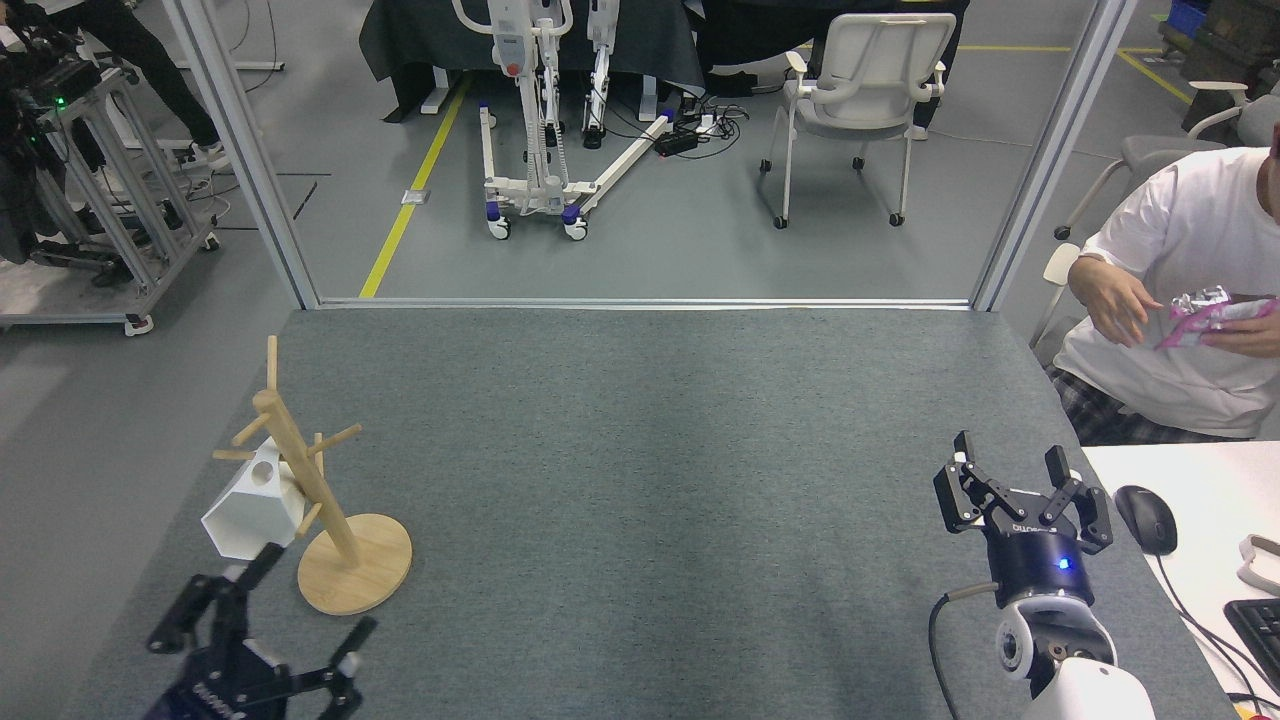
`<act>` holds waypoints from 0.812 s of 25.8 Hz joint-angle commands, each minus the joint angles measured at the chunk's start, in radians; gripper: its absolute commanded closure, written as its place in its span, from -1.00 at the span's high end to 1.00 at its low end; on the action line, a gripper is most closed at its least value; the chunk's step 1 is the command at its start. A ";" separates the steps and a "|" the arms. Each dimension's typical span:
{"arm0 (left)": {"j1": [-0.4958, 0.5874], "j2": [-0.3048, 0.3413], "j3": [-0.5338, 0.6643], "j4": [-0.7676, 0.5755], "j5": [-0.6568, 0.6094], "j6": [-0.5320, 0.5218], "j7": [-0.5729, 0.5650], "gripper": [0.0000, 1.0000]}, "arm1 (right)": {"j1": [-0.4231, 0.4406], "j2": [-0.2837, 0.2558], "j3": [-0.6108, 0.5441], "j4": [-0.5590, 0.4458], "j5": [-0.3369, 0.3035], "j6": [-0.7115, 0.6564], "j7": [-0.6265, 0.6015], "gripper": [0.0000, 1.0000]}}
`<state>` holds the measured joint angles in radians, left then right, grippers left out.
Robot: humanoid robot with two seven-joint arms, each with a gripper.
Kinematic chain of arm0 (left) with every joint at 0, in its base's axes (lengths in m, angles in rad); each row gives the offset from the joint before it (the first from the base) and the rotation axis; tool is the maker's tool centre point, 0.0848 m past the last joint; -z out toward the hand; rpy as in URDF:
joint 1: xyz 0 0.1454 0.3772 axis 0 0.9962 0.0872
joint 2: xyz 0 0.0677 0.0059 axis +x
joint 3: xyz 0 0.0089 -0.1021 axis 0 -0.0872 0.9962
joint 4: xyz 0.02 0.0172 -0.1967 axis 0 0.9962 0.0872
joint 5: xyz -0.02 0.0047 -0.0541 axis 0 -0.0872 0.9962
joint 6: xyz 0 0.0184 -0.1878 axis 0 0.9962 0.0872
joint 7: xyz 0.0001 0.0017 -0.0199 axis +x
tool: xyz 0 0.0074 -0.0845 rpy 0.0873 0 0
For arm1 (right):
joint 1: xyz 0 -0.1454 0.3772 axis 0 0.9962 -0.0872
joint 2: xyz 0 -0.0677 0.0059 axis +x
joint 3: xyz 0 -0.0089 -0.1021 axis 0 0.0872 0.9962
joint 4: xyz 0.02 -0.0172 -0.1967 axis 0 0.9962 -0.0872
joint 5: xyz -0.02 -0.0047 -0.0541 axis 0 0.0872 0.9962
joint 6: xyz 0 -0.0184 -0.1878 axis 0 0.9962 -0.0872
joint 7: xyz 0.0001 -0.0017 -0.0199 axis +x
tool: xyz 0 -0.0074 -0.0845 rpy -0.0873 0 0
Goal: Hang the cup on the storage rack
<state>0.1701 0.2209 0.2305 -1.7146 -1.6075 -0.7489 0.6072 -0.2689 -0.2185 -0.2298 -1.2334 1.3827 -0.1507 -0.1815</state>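
Observation:
The white faceted cup (252,511) hangs by its handle on a peg of the wooden storage rack (322,496), tilted with its rim toward me and to the left. The rack stands on its round base at the left of the grey table (640,480). My left gripper (285,610) is open and empty, low in the view just in front of the rack's base, apart from the cup. My right gripper (1010,478) is open and empty near the table's right edge.
A person in a white shirt (1190,300) sits at the right, holding a pink packet. A white desk with a mouse (1145,518) and keyboard adjoins the table's right side. Beyond the far edge stand a white chair (860,100) and a wheeled frame (540,120).

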 commanded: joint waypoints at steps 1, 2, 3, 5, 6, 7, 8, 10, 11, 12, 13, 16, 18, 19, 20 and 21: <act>-0.037 -0.109 -0.119 0.000 -0.014 0.029 -0.150 0.98 | 0.013 0.064 0.024 -0.089 0.009 -0.021 0.008 0.98; -0.063 -0.152 -0.132 0.012 -0.026 0.055 -0.196 0.98 | 0.039 0.087 0.043 -0.121 0.025 -0.010 0.008 0.98; -0.092 -0.195 -0.148 0.036 -0.045 0.077 -0.250 0.98 | 0.077 0.099 0.053 -0.159 0.053 0.005 0.008 0.98; -0.150 -0.267 -0.155 0.112 -0.088 0.115 -0.339 0.98 | 0.143 0.116 0.060 -0.232 0.099 0.045 0.008 0.98; -0.185 -0.298 -0.155 0.162 -0.111 0.143 -0.365 0.98 | 0.178 0.130 0.061 -0.262 0.114 0.065 0.008 0.98; -0.218 -0.324 -0.157 0.214 -0.127 0.174 -0.382 0.98 | 0.212 0.143 0.061 -0.285 0.125 0.077 0.007 0.98; -0.247 -0.336 -0.157 0.265 -0.137 0.209 -0.385 0.98 | 0.241 0.154 0.061 -0.302 0.133 0.083 0.007 0.98; -0.300 -0.347 -0.163 0.355 -0.140 0.289 -0.391 0.98 | 0.281 0.154 0.061 -0.310 0.136 0.082 0.007 0.98; -0.327 -0.348 -0.171 0.398 -0.138 0.329 -0.392 0.98 | 0.286 0.151 0.061 -0.307 0.134 0.082 0.007 0.98; -0.351 -0.351 -0.183 0.440 -0.140 0.368 -0.392 0.98 | 0.287 0.151 0.058 -0.302 0.134 0.085 0.007 0.98; -0.373 -0.351 -0.189 0.480 -0.138 0.410 -0.394 0.98 | 0.286 0.153 0.052 -0.298 0.134 0.088 0.008 0.98; -0.428 -0.353 -0.191 0.561 -0.135 0.502 -0.402 0.98 | 0.278 0.145 0.049 -0.282 0.131 0.111 0.010 0.98; -0.443 -0.353 -0.189 0.587 -0.127 0.528 -0.402 0.98 | 0.269 0.145 0.047 -0.261 0.131 0.118 0.010 0.98; -0.445 -0.353 -0.189 0.589 -0.127 0.531 -0.402 0.98 | 0.258 0.145 0.047 -0.252 0.131 0.118 0.010 0.98; -0.445 -0.353 -0.189 0.584 -0.126 0.528 -0.402 0.98 | 0.243 0.148 0.047 -0.242 0.131 0.118 0.010 0.98; -0.445 -0.353 -0.189 0.578 -0.126 0.526 -0.402 0.98 | 0.231 0.149 0.047 -0.233 0.131 0.118 0.010 0.98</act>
<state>-0.2614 -0.1310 0.0417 -1.1477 -1.7368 -0.2394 0.2066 -0.0112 -0.0713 -0.1818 -1.4908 1.5145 -0.0368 -0.1687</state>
